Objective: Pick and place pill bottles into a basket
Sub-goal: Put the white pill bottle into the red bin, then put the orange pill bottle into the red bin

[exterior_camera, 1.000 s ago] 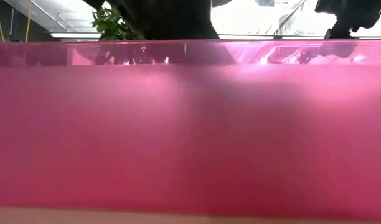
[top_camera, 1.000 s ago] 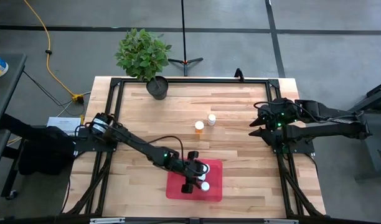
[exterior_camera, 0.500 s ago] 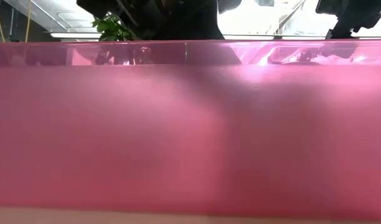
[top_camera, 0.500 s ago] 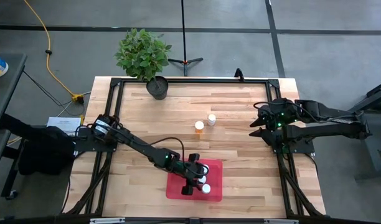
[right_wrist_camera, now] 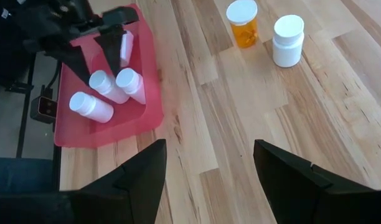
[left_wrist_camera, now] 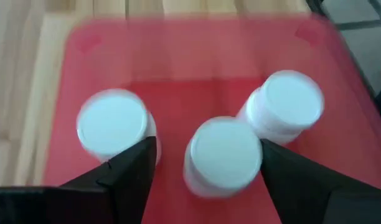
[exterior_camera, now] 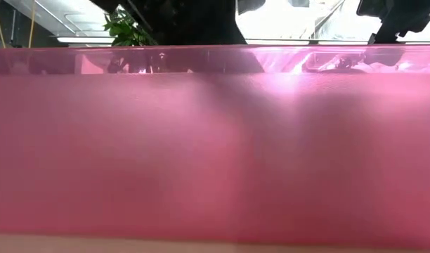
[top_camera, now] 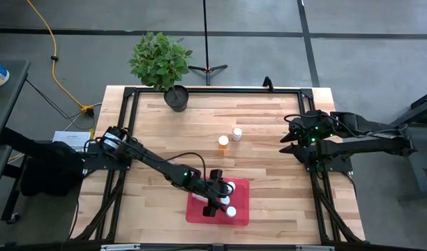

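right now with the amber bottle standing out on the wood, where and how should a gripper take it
Grip the amber bottle around its orange body just under the white cap, coming straight down from above. It stands upright, so the round sides are open to both fingers. Set the fingers so neither goes into the narrow gap toward the white bottle beside it. The right gripper is open and idle.

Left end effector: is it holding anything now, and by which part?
Nothing seems held: the left end effector is open astride a pill bottle in the basket, a gap beside it.

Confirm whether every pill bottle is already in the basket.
No: an amber bottle and a white bottle stand on the table, outside the basket.
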### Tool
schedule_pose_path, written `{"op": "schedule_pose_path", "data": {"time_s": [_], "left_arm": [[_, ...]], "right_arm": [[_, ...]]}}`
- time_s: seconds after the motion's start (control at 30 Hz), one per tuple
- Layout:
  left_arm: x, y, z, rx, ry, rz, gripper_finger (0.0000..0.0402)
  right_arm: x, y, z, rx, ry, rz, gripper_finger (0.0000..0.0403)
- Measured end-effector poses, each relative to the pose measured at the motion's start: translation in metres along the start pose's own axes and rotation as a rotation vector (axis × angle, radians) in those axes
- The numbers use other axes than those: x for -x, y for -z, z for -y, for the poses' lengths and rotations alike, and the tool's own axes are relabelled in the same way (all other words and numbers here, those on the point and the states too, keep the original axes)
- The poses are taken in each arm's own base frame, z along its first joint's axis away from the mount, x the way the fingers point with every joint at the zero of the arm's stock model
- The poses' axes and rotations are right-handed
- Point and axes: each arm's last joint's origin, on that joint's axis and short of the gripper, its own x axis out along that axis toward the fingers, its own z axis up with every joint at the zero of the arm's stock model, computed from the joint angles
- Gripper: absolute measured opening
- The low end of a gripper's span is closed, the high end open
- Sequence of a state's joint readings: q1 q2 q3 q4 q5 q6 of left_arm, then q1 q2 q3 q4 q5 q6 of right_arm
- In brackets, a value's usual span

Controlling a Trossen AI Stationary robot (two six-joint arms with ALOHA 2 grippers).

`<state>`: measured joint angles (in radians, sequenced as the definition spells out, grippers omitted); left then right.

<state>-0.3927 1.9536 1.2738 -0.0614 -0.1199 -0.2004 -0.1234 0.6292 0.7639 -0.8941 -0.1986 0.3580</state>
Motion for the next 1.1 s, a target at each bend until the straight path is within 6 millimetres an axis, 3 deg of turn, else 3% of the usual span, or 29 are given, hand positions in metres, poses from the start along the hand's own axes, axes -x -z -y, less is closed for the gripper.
{"op": "schedule_pose_path", "data": {"time_s": [0.27, 0.53, 0.73, 1.1], "left_arm": [[0.016, -0.031, 0.002, -0.12, -0.066, -0.036, 0.03], [0.031, -0.045, -0.009, -0.199, -0.196, -0.174, 0.0298], [0.036, -0.051, -0.034, -0.166, -0.242, -0.238, 0.0298], [0.038, -0.055, -0.098, -0.066, -0.271, -0.288, 0.0298]], "right_arm": [[0.0, 0.0, 0.0, 0.0, 0.0, 0.0, 0.0232], [0.0, 0.0, 0.0, 0.009, 0.005, 0.0, 0.0232], [0.0, 0.0, 0.001, 0.019, 0.015, 0.004, 0.0232], [0.0, 0.0, 0.001, 0.026, 0.016, 0.004, 0.0232]]}}
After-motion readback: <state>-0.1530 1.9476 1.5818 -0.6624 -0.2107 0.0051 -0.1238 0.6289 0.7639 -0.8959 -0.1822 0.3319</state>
